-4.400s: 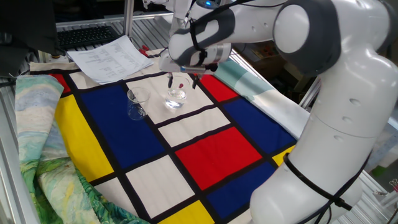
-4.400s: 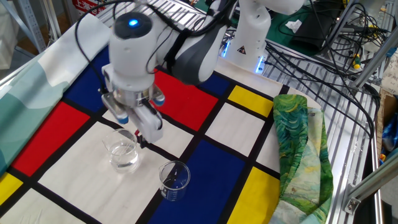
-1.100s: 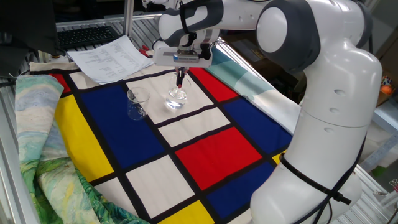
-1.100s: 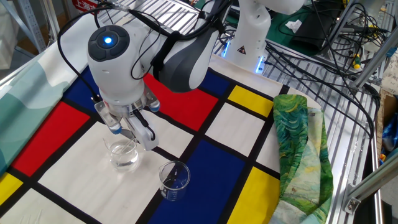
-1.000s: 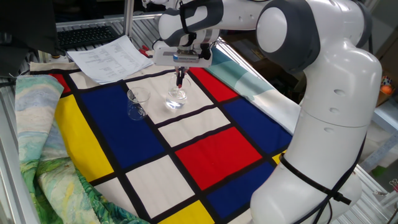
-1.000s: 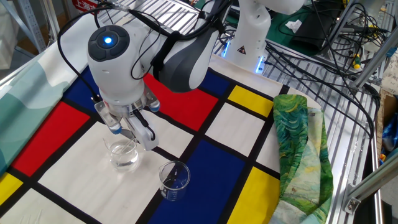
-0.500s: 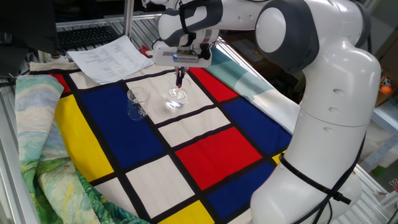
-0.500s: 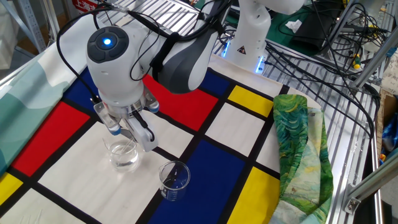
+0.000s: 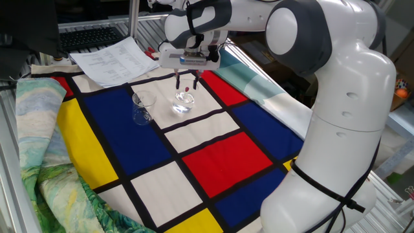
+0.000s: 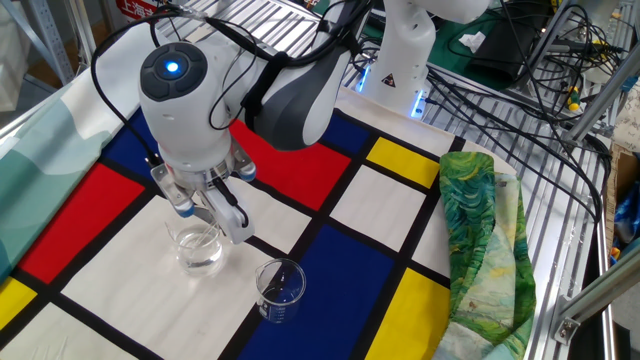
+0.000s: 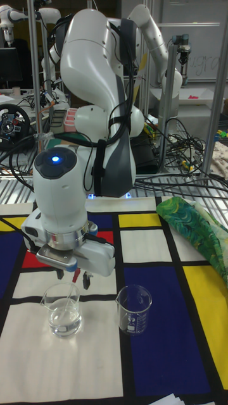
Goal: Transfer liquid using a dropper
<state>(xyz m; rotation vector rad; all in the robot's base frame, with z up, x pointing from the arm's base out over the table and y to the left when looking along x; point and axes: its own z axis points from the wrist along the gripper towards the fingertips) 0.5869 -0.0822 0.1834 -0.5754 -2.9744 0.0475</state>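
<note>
One dropper (image 9: 187, 90) stands in the rounder glass (image 9: 184, 102). Its red bulb shows just above the rim, and its slim clear tube (image 11: 66, 292) leans down inside the glass wall. Clear liquid (image 11: 64, 320) fills about half of that glass. I cannot make out whether the tube's tip reaches it.

I am the gripper (image 9: 187, 81), hanging right over the glass with my fingers (image 9: 178, 80) spread apart, one on each side of the bulb. From the fixed side view there is a gap between each pad and the red rubber, so I have hold of nothing. In the tall view my fingertips (image 11: 84, 278) point down at the rim, close above it.

Near the glass, and apart from it, stands a small clear beaker (image 11: 133, 309), upright on a blue panel. Both vessels sit on a checked cloth (image 9: 213, 155) of red, blue, yellow and white panels edged in black. A green swirled fabric (image 10: 480, 230) lies bunched along one edge of the cloth, and printed papers (image 9: 116, 59) rest at the corner beyond the glass.
</note>
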